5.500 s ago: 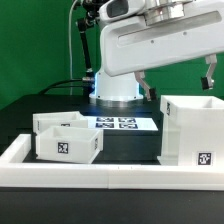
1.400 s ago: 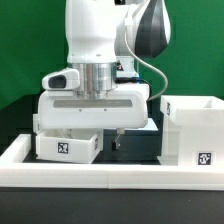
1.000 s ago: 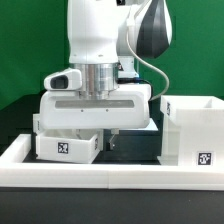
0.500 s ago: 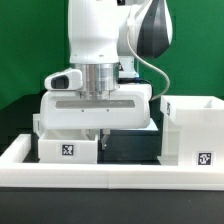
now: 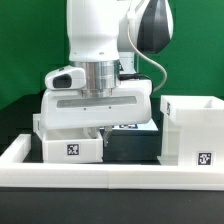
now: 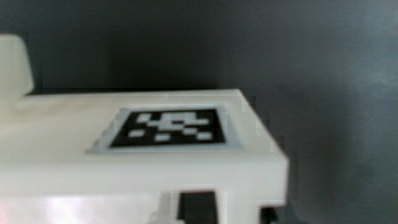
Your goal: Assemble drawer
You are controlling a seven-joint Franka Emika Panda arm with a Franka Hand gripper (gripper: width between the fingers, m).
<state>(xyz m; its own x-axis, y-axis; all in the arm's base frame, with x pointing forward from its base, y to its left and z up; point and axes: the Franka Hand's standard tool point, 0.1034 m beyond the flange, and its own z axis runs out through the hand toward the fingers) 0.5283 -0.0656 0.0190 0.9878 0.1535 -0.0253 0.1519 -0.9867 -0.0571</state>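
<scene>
Panda gripper [image 5: 101,134] low at the front tray [image 5: 68,149], 8 o'clock in the exterior view; case [image 5: 190,130] at 4 o'clock. It clamps the tray wall. Risk: a shallow pinch lets the tray tilt or slip.

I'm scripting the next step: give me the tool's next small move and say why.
Probably slide the front tray toward the case: the tool is down at the tray's wall, gripping it, and the case stands apart at the exterior view's right.
</scene>
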